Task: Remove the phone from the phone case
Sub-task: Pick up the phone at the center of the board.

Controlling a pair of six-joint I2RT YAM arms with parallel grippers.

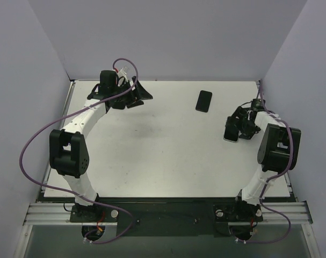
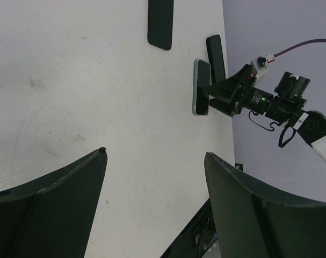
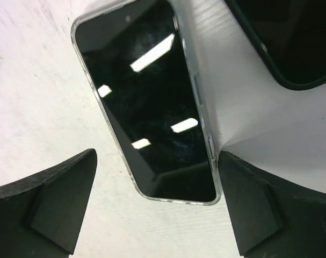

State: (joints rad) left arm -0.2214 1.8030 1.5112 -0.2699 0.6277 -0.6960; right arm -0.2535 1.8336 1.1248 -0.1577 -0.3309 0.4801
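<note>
Right claw is spread wide and empty, hovering low over the phone, one finger at each long side. Only the right-hand finger touches it, as far as the wrist view shows. Left claw is also spread wide and empty, over bare worktop at the far left, well apart from everything.

Phone lies flat, screen up, on the right side of the worktop under the right claw. Pale rim runs round its edge: could be a clear case, could be the phone's own frame, can't tell. Dark slab lies just beside the phone, not touching it. Second slab lies further off, toward the far middle. Either may be a case or another handset; not resolvable.

Step, as I read it: approach for the first grasp. Nothing is pinched, and separation hasn't begun if that rim is the case.

Next move calls for lowering the right claw and closing across the phone's short width to pin it. Left claw then has to come across and peel a corner of the rim. It's a flat object on a hard worktop, so the fingertips need to catch the edges low down. Slipping off the thin sides is the likely failure.
</note>
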